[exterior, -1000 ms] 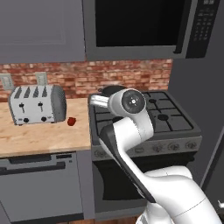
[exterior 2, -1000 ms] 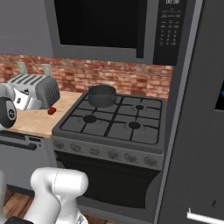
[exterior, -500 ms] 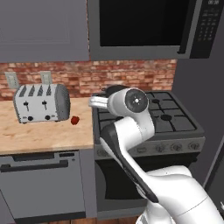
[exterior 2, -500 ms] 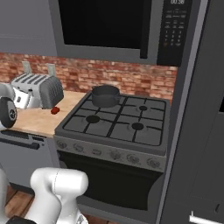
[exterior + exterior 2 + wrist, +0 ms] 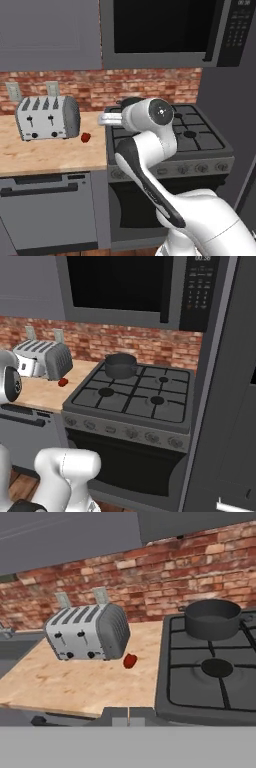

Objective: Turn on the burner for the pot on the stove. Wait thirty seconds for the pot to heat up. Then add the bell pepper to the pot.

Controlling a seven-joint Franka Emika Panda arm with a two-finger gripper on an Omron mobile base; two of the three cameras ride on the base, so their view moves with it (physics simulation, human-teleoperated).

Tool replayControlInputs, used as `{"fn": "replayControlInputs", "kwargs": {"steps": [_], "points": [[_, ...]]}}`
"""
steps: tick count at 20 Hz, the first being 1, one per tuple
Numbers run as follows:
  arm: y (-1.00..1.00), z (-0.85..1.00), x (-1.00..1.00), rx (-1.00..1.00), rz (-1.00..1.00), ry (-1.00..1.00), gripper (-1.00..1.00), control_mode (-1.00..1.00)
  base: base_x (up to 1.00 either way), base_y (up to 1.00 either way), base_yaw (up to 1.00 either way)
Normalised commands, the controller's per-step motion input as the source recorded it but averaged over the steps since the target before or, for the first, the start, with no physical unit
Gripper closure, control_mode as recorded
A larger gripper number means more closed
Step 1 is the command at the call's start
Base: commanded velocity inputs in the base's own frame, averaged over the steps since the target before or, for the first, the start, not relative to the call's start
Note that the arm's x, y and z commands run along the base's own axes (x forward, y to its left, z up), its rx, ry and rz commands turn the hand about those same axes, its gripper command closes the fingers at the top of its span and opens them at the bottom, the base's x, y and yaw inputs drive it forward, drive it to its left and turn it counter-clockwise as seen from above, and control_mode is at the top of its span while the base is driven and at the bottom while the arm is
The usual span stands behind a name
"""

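While jaws sit closed, empty | small shiny red bell pepper [image 5: 130, 660] beside silver toaster [image 5: 87, 633] | dark grey cylindrical pot [image 5: 212, 618] on rear-left burner | should open wide before descending.

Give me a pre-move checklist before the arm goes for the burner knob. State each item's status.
1. Pot sits on the stove's rear left burner: ok.
2. Bell pepper lies on the counter, beside the toaster, not in the pot: ok.
3. Knob row free of objects: ok.
4. Flame under the pot: cannot tell.
5. Gripper shut, fingers empty: ok.
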Motion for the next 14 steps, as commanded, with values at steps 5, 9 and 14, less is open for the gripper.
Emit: {"fn": "replayControlInputs", "kwargs": {"steps": [5, 9, 14], "points": [[0.00, 0.00, 0.31, -0.01, 0.01, 0.00, 1.00, -1.00, 0.00, 0.00, 0.00], [0.00, 0.01, 0.39, -0.01, 0.00, 0.00, 1.00, -1.00, 0.00, 0.00, 0.00], [0.00, 0.00, 0.45, -0.04, 0.00, 0.00, 1.00, -1.00, 0.00, 0.00, 0.00]]}}
